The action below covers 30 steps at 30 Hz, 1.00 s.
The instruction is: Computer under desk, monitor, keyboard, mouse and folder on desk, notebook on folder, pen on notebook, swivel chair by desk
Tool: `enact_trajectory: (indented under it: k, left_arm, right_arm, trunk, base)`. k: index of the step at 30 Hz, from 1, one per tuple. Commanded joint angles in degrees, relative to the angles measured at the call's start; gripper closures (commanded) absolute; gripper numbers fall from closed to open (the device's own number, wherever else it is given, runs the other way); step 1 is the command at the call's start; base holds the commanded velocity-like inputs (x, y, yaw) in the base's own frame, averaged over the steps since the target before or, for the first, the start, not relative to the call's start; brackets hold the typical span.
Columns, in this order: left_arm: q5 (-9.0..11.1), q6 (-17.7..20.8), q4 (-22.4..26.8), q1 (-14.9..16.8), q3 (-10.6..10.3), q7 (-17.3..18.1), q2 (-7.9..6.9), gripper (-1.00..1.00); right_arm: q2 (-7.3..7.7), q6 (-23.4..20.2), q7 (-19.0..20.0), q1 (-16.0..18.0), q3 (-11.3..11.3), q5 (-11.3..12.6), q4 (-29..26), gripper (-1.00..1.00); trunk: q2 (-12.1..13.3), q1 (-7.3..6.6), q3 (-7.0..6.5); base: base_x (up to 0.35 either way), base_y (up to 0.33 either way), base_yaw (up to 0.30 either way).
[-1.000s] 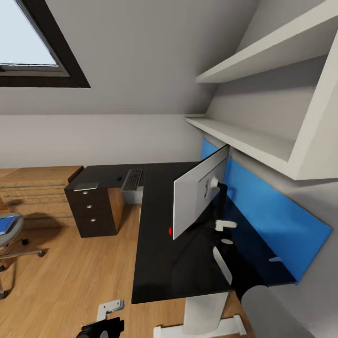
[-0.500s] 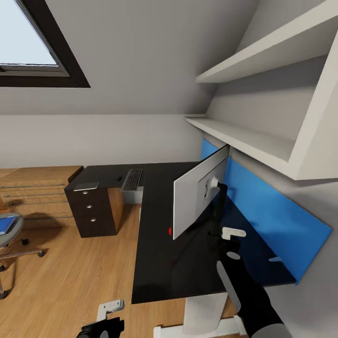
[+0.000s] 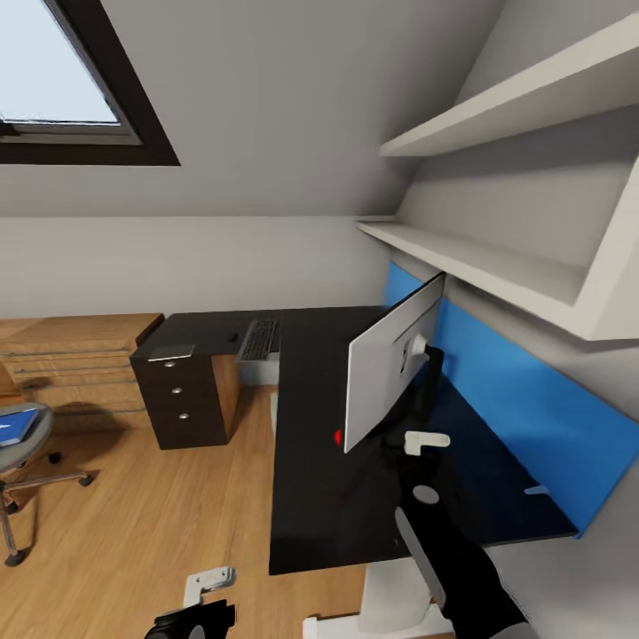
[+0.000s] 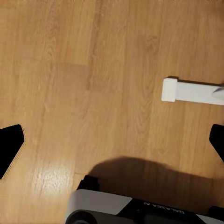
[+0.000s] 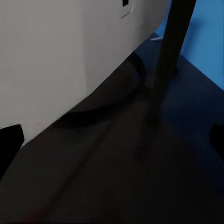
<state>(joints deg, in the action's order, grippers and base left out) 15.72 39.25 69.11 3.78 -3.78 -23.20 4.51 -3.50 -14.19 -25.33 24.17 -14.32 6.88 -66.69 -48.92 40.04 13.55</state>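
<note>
Right gripper [image 3: 424, 463] over desk [image 3: 311, 497], jaws spread, holding nothing, close behind monitor [image 3: 390, 364]; right wrist view: white monitor back [image 5: 65, 60] and black stand [image 5: 172, 42] just ahead of fingers

Monitor upright on desk, long axis running away from robot along blue panel [image 3: 506, 390], screen facing room

Keyboard [image 3: 259, 339] on desk's far wing, well apart from monitor, lying ahead-left of right gripper; mouse [image 3: 232, 337] just beside it

Left gripper [image 3: 200, 608] low over floor, jaws spread, empty; right arm nearer monitor

Folder [image 3: 16, 426] on chair [image 3: 27, 461], far left

skylight [image 3: 53, 75], white shelves [image 3: 497, 257], wood floor [image 3: 133, 532]
</note>
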Motion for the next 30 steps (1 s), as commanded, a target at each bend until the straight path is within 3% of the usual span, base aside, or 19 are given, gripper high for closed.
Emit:
enact_trajectory:
  k: [1, 13, 15, 18, 30]
  left_arm:
    - [0.6, 0.1, 0.1, 0.1, -0.1, -0.5, -0.02, -1.0]
    - [0.6, 0.1, 0.1, 0.1, -0.2, -0.5, -0.02, -1.0]
    - [0.6, 0.1, 0.1, 0.1, -0.2, -0.5, -0.02, -1.0]
    - [0.6, 0.1, 0.1, 0.1, -0.3, -0.5, 0.01, -1.0]
    - [0.6, -1.7, 0.1, 0.1, -0.5, -0.5, 0.04, -1.0]
  right_arm:
    - [-0.02, 0.6, -1.1, -0.4, -0.8, 0.0, -0.2, -1.0]
    - [0.04, 5.7, -7.4, -1.8, -7.0, -1.8, -0.5, -1.0]
    - [0.17, 7.5, -10.1, -2.1, -9.4, -2.0, -0.4, -1.0]
    - [0.28, 8.6, -11.7, -2.2, -11.2, -2.0, -0.3, -1.0]
    - [0.34, 9.1, -12.3, -2.2, -11.8, -2.1, -0.1, -1.0]
  trunk:
    - [-0.1, 0.01, 0.08]
    - [-0.1, 0.01, 0.08]
    - [-0.1, 0.01, 0.08]
    - [-0.1, 0.01, 0.08]
    - [-0.1, 0.01, 0.08]
  base:
    - [0.0, 0.279, 0.0]
    - [0.0, 0.122, 0.0]
    - [0.053, 0.132, 0.0]
    - [0.142, 0.215, 0.0]
    - [0.064, 0.069, 0.0]
